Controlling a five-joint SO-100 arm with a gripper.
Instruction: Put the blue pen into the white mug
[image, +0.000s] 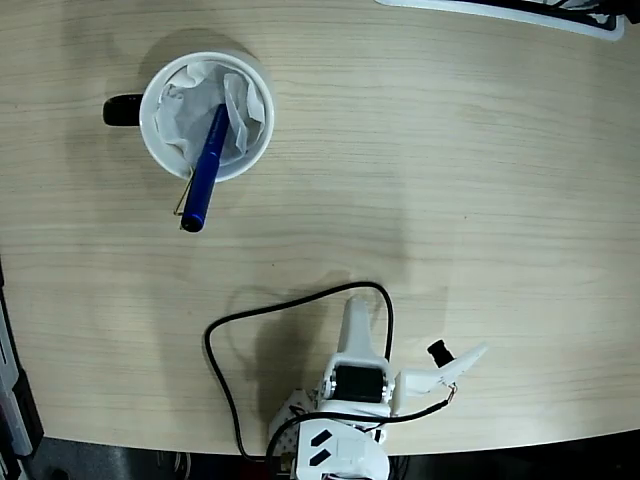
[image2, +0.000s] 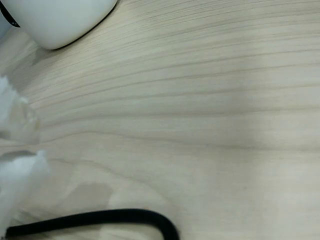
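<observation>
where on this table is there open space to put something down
Bare wood runs right of the white mug to the table's right edge, up to the white object on top. Crowded: around the arm and black cable at bottom.

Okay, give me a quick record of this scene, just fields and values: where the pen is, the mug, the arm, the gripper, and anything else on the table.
pen: blue pen standing tilted in the mug, upper end sticking out over the rim toward the arm
mug: white mug, upright, black handle at left in the fixed view, crumpled paper inside
arm: folded back at the near table edge, away from the mug
gripper: gripper holds nothing; open or shut unclear
other: black cable looped on the wooden table
</observation>
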